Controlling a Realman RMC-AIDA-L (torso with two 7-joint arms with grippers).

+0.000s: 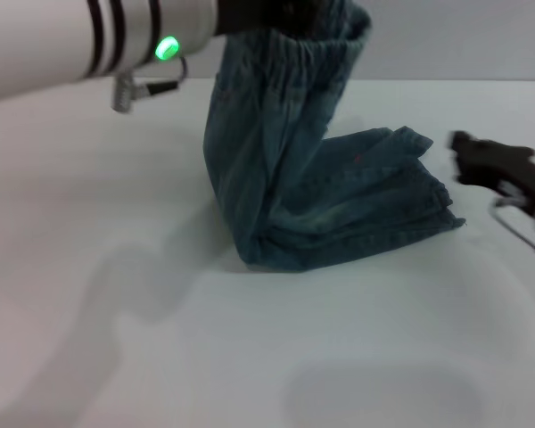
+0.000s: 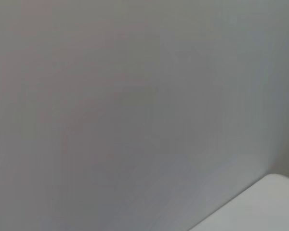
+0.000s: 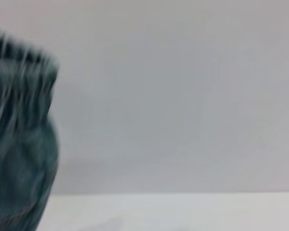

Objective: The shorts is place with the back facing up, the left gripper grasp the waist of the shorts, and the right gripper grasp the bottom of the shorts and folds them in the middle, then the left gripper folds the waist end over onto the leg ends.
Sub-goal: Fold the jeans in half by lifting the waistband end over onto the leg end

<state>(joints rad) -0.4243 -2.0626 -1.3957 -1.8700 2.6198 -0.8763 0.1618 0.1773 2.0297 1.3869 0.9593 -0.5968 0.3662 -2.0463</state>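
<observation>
White table (plain), lifted shorts

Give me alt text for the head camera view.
The left gripper holds the waist of the shorts high above a white table, the leg ends lying folded on it. The right gripper sits apart beside them.

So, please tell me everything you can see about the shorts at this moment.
The shorts are faded blue denim, already folded lengthwise. The waist of the shorts, a puckered elastic band, is lifted high by the left end effector, whose fingers are hidden at the picture's top edge. The cloth hangs down in a steep sheet to a bend on the white table. The leg ends lie flat in layers, pointing toward the right end effector, which stays apart.
</observation>
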